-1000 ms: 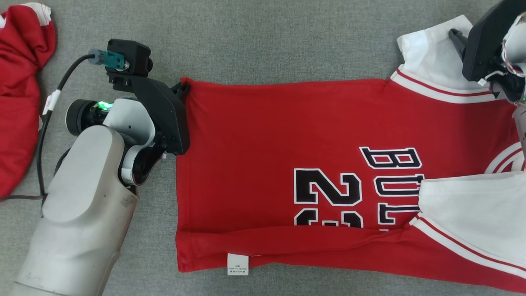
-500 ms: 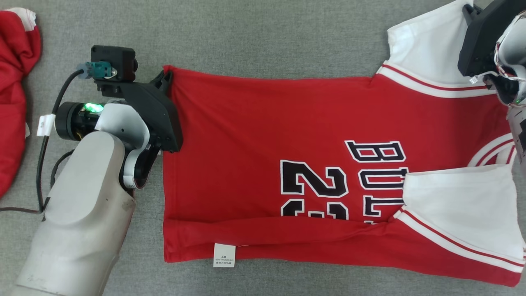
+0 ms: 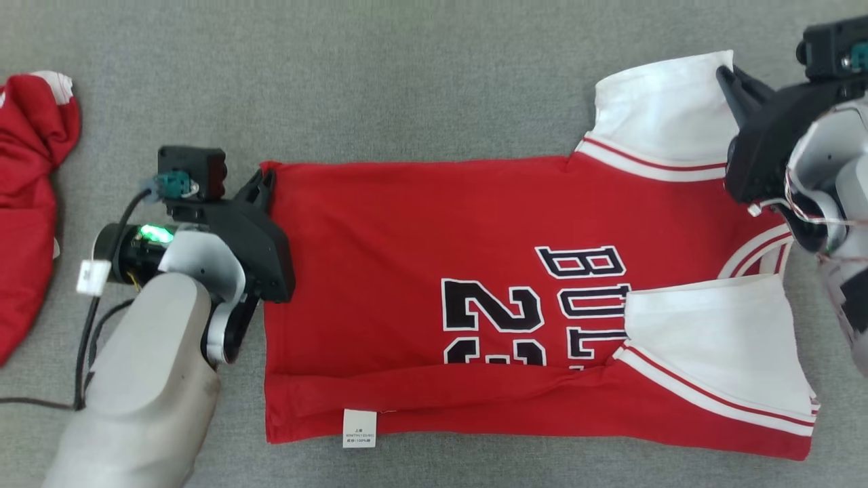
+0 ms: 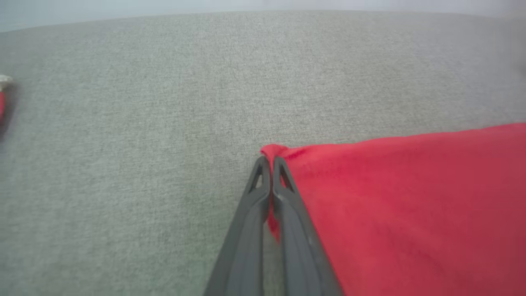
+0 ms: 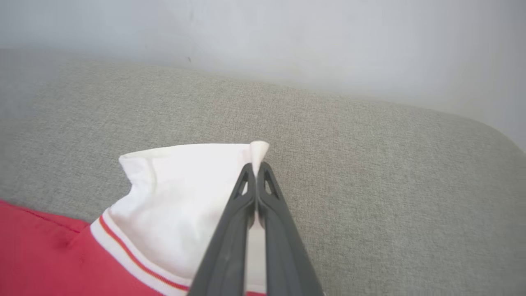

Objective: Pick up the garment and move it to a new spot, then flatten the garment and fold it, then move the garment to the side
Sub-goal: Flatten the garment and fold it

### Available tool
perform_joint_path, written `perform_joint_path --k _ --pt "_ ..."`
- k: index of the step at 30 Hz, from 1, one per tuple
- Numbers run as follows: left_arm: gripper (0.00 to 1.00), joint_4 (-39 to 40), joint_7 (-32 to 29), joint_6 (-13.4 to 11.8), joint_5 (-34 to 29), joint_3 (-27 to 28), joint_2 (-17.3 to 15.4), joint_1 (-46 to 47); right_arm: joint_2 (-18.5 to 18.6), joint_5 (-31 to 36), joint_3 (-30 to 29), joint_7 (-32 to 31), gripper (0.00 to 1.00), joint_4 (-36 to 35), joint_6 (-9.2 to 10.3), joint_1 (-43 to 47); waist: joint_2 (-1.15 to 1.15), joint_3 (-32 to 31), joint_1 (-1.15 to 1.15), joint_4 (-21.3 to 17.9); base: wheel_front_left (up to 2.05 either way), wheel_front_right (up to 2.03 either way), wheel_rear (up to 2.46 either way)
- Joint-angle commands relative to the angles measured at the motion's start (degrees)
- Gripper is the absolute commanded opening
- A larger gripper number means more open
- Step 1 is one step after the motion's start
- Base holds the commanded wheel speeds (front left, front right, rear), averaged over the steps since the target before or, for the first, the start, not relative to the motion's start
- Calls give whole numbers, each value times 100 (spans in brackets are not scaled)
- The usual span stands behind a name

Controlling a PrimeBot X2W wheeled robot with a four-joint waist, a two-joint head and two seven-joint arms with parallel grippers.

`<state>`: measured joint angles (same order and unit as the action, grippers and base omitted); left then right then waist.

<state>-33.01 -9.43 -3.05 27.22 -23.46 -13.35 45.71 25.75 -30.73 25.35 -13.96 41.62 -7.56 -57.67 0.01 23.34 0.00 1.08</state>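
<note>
Head view, hold: your left fingers (image 3: 262, 188) are closed on the far hem corner of the red knit jersey with white sleeves and black block lettering (image 3: 407, 237). Your right fingers (image 3: 736, 88) are closed on the far white sleeve (image 3: 658, 115). Pinching both far corners likely lets you carry that edge over as one fold.
Head view, lie: the jersey lies spread flat on the grey cloth-covered surface (image 3: 434, 81). Its near edge is already turned up in a long band, showing a small white care tag (image 3: 359, 428).
Head view, neighbour: a crumpled red garment (image 3: 27, 190) sits well apart at your left.
Left wrist view, grip: the two dark slotted fingers (image 4: 250, 213) meet, with a nub of red cloth poking out at the tips.
Left wrist view, texture: the jersey is soft, matte cloth that drapes limp; the surface is coarse-woven.
Right wrist view, grip: the fingers (image 5: 230, 230) squeeze the sleeve's corner, and a white peak sticks up past the tips.
Right wrist view, shape: the sleeve puckers toward the pinch; a red-and-white striped band (image 5: 123, 250) joins it to the red body.
</note>
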Motion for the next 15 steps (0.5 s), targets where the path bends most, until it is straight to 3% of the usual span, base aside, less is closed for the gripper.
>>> perform_joint_path --k 1,8,15 --pt "0 67 186 -58 -64 9 -19 -207 163 -153 68 91 0 -282 16 315 -1 -229 0 -76 0 0 0" --pt "0 308 596 -38 -75 -72 -52 -699 641 -506 -53 67 0 -1324 16 1416 -1 -533 0 -95 0 0 0" --pt "0 493 1010 40 -176 -175 -152 -1036 771 -526 -498 -233 0 -2152 16 2390 -1 -711 0 -132 0 0 0"
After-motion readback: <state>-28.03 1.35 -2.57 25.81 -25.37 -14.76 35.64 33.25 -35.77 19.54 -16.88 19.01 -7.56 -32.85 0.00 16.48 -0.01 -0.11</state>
